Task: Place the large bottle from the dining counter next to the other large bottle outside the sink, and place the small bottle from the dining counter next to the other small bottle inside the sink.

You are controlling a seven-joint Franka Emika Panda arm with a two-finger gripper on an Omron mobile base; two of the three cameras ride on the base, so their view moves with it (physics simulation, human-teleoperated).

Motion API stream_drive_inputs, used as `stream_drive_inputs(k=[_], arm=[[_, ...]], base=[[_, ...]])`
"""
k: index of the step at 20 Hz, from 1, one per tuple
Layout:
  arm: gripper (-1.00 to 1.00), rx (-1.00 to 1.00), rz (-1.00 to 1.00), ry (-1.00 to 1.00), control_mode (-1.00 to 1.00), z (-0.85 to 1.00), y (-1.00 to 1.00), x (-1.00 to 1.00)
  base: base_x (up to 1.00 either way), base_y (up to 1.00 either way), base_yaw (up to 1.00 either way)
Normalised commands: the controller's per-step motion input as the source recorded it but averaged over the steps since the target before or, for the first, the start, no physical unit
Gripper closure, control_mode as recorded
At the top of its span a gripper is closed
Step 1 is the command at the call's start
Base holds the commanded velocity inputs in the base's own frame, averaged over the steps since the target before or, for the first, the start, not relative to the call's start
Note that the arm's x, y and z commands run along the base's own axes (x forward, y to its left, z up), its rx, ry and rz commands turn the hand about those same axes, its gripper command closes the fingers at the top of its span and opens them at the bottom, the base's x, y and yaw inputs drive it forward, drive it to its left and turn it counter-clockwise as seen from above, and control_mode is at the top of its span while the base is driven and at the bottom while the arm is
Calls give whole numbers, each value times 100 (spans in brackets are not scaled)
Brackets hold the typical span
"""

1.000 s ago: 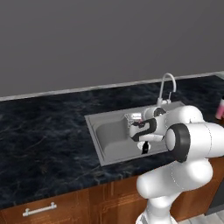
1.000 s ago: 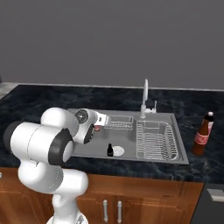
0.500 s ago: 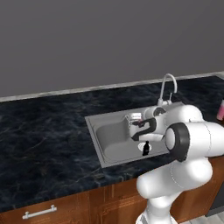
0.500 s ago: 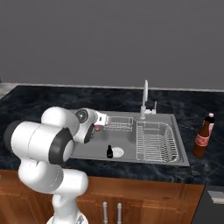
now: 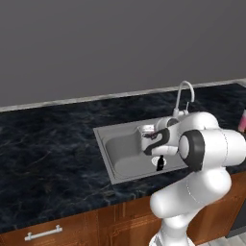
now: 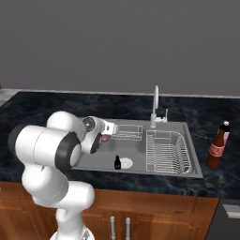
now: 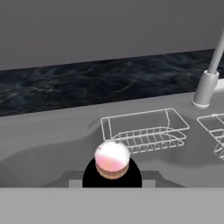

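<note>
Gripper (image 6: 106, 136): closed on small pinkish bottle (image 7: 112, 160), held over the sink (image 6: 180, 171) basin. Tiny black bottle (image 6: 117, 162): upright on basin floor, near the drain. Brown bottle (image 6: 218, 146): on counter right of sink.

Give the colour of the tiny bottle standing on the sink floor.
Black all over; the tiny bottle shows best in the right base view, beside the drain.
</note>
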Motion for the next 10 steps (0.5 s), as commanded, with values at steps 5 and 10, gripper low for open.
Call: stream_drive_inputs(k=[5, 10], arm=[[100, 0, 0, 0, -100, -30, 5, 0], [100, 0, 0, 0, -100, -23, 5, 0]], base=[[0, 0, 0], [0, 0, 0]])
